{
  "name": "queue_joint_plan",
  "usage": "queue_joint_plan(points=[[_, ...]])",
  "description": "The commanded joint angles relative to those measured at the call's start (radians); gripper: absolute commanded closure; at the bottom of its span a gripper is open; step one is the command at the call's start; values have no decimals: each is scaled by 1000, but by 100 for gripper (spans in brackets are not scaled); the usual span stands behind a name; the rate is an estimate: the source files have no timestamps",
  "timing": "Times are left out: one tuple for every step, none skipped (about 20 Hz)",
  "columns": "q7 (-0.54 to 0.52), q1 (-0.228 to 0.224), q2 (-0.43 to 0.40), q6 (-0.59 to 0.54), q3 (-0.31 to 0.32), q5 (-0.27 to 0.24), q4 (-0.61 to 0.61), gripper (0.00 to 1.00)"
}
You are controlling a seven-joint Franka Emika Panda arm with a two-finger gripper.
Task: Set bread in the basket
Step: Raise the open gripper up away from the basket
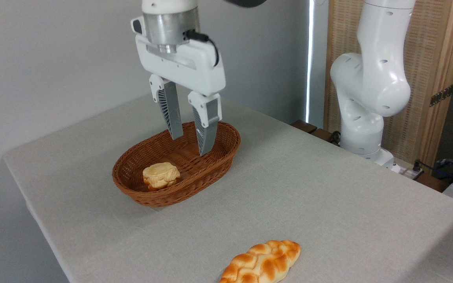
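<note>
Grey cloth-covered table (328,204) fills mid-frame; small golden knotted bun (161,175) lies, seemingly tilted, in oval brown wicker basket (214,163); white two-finger gripper (192,144) above, fingers spread, empty; braided oval loaf (262,263) bottom centre.

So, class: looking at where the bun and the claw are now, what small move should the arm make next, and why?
Probably lift the claw straight up and away. The bun already lies inside the basket, and the claw hangs open and empty above it, so the bun needs no more placing.
</note>
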Motion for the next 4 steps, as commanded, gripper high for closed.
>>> queue_joint_plan(points=[[-2,-9,2,-27,26,-2,27,0],[-2,-9,2,-25,27,-2,31,0],[0,-7,4,-27,27,-2,37,0],[1,-9,3,-28,38,-4,40,0]])
